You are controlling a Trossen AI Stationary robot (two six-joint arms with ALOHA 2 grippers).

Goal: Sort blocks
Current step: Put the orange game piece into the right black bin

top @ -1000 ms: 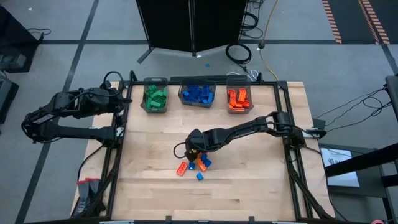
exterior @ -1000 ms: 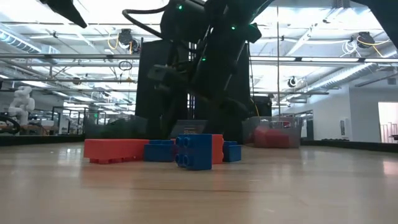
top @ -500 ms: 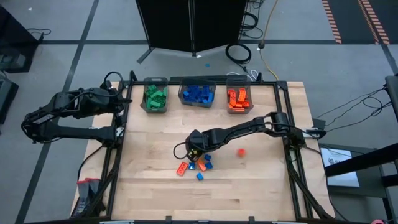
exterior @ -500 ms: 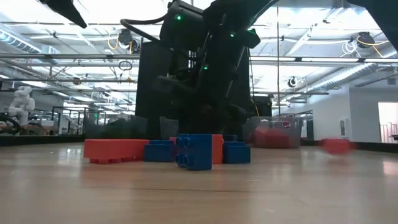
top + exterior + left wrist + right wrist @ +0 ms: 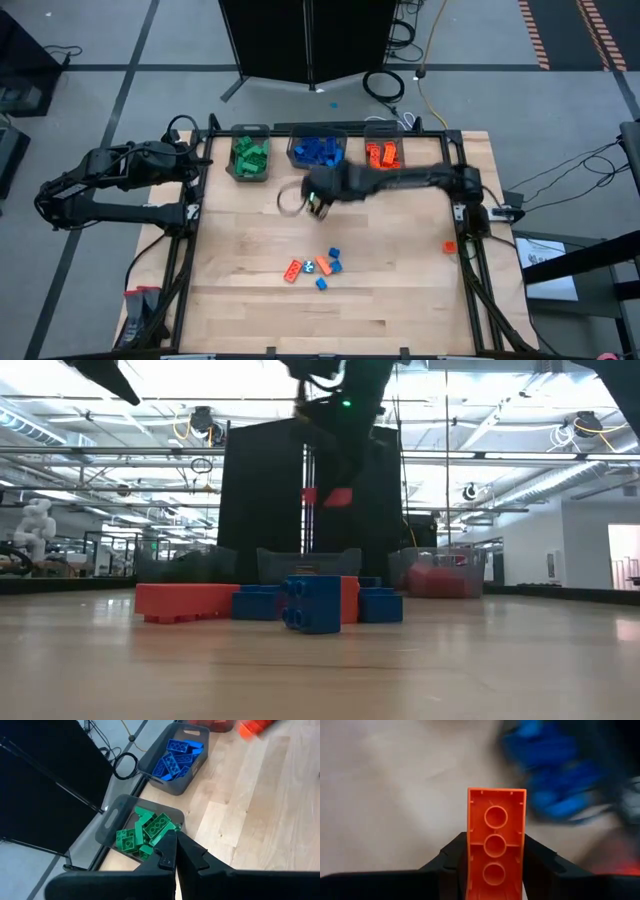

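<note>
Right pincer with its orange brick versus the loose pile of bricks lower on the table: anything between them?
Nothing. In the high view, bare wood separates the right pincer, shut on an orange brick, from the loose pile.

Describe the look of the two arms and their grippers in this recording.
Both arms are dark, near-black jointed links mounted at the table's side rails. The left gripper has two black, tapering fingers. The right gripper has matching black fingers with angular shoulders. A thin looped cable hangs beside the right wrist, and a green indicator light glows on that arm.
</note>
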